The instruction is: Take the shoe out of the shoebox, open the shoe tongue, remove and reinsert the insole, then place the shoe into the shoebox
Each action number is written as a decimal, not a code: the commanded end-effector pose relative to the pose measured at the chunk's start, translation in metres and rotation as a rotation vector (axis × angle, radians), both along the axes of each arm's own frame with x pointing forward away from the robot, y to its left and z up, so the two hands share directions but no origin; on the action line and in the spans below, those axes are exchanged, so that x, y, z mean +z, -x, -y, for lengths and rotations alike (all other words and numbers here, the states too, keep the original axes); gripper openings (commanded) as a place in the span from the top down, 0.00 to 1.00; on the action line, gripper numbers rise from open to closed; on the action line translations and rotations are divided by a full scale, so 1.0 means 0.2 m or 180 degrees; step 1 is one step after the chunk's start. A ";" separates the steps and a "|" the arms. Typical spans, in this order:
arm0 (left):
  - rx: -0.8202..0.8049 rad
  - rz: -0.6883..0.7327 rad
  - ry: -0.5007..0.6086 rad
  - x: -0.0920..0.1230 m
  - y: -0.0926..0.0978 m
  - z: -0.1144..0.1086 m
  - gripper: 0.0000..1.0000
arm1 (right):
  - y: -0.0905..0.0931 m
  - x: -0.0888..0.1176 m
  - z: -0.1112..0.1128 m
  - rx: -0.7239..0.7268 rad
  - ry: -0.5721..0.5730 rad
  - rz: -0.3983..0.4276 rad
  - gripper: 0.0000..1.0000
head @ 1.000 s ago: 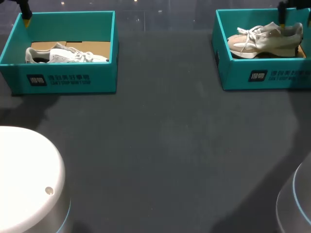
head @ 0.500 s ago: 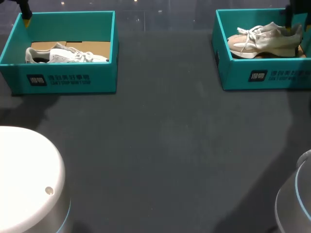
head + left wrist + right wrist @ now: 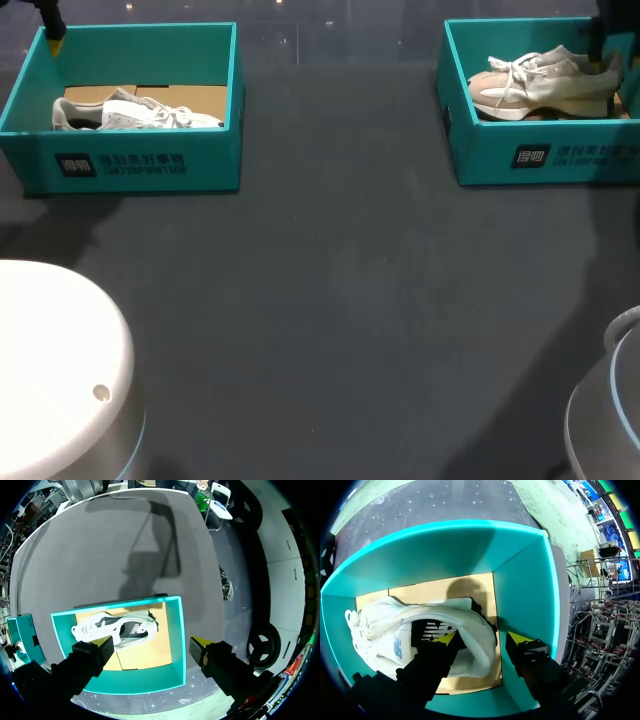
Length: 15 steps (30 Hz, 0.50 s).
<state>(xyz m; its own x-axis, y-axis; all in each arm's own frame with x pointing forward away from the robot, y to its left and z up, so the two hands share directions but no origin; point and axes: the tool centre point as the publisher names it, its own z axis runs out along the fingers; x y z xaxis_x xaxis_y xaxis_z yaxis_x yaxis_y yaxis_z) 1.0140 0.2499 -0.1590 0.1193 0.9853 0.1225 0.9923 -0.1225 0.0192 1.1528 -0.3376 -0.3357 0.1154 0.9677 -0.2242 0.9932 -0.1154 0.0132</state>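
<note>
Shoe (image 3: 545, 85) crosswise in shoebox (image 3: 540, 160), toe leftward

Head view: from high up and behind, tilted down over the whole table (image 3: 330, 290), far from the left box (image 3: 140, 172) and right box (image 3: 545, 160) at the back edge. Left wrist: facing straight down from well above the left box, all four walls in frame. Right wrist: facing straight down, close in over the right box, walls filling the frame. Shared with the head view: both boxes in the left wrist view, one box in the right.
</note>
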 end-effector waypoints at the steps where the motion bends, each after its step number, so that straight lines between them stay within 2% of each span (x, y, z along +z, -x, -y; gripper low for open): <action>1: -0.0004 0.0007 -0.0001 0.00 0.01 0.00 0.00 | -0.02 -0.03 0.02 -0.0016 -0.0021 -0.0038 0.36; 15: -0.0004 0.0007 -0.0001 0.00 0.01 0.00 0.00 | -0.02 -0.11 0.02 -0.0009 -0.0109 -0.0125 0.33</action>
<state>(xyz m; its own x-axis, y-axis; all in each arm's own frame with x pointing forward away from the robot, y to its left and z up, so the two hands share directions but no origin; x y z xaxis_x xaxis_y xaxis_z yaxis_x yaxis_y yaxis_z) 1.0140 0.2499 -0.1590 0.1193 0.9853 0.1225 0.9923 -0.1225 0.0192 1.1472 -0.3405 -0.3528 0.1102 0.9742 -0.1971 0.9933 -0.1151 -0.0135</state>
